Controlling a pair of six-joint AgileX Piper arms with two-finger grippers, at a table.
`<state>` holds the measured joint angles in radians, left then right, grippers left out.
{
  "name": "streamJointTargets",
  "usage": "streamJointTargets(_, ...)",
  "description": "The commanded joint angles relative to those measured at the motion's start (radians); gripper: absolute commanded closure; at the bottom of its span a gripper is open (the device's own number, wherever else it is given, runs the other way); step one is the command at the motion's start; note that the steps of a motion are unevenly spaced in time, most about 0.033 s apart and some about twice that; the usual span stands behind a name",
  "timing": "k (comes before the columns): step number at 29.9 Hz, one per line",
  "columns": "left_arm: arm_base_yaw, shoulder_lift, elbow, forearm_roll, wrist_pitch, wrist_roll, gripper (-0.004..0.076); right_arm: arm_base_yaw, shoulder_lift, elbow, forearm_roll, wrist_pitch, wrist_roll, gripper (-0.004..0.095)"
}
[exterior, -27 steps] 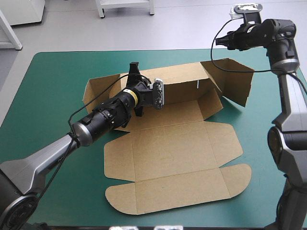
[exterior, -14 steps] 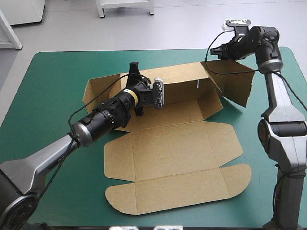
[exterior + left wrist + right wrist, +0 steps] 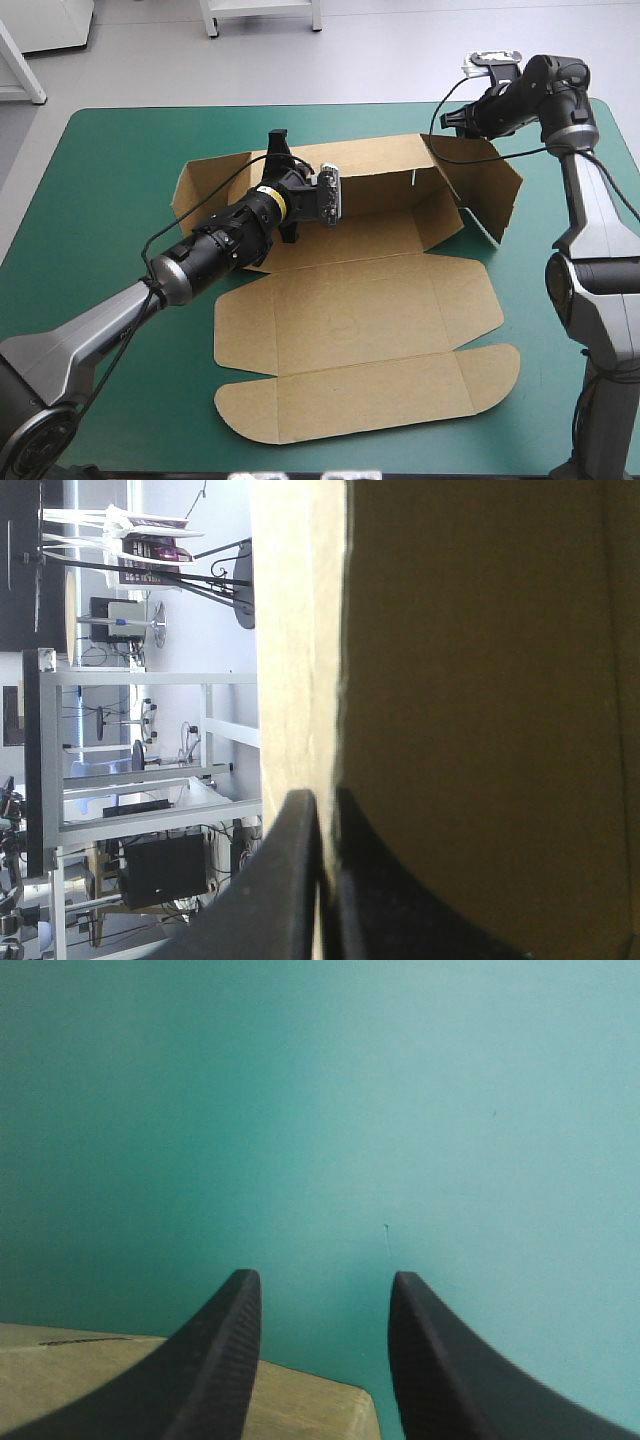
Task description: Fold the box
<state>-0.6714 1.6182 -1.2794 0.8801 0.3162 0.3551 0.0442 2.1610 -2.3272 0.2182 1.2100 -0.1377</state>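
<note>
The brown box (image 3: 350,310) lies partly raised on the teal-green cover, its lid panels flat toward the near edge. Its back wall (image 3: 380,165) stands upright, with a flap at each end. My left gripper (image 3: 279,150) is shut on the back wall's top edge near its left end. In the left wrist view the board (image 3: 480,680) runs between the nearly closed left gripper (image 3: 325,798). My right gripper (image 3: 452,120) hovers open at the far top corner of the right flap (image 3: 490,190). A corner of the brown board (image 3: 300,1400) lies under the right gripper (image 3: 322,1280), with nothing between its fingers.
Teal-green cover (image 3: 110,190) surrounds the box on every side. The right flap stands close to the table's right edge (image 3: 628,160). The left flap (image 3: 205,180) leans outward beside my left forearm.
My right arm has come down and leftward to the right flap's far corner. That flap now stands more upright and turned inward. The left gripper has kept its hold.
</note>
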Motion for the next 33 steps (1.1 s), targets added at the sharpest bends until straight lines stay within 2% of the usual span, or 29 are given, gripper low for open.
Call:
streamJointTargets(1,-0.008,-0.034,-0.02,-0.005,-0.03,-0.014,0.0733,-0.005,-0.075,0.034,0.058,0.037,-0.042,0.0517)
streamJointTargets(6,-0.008,-0.034,-0.02,-0.005,-0.03,-0.015,0.0732,-0.005,-0.105,0.062,0.106,0.037,-0.067,0.0517)
streamJointTargets(15,-0.008,-0.034,-0.02,-0.005,-0.028,-0.022,0.0732,-0.007,-0.15,0.154,0.077,0.037,-0.098,0.0517)
streamJointTargets(26,-0.008,-0.034,-0.02,-0.005,-0.019,-0.029,0.0732,-0.079,-0.202,0.31,0.121,0.035,-0.153,0.0517)
streamJointTargets(29,-0.008,-0.034,-0.02,-0.005,-0.019,-0.033,0.0732,-0.139,-0.202,0.331,0.19,0.035,-0.182,0.0517)
streamJointTargets(33,-0.008,-0.034,-0.02,-0.005,-0.021,-0.046,0.0733,-0.211,-0.202,0.333,0.363,0.035,-0.26,0.0517)
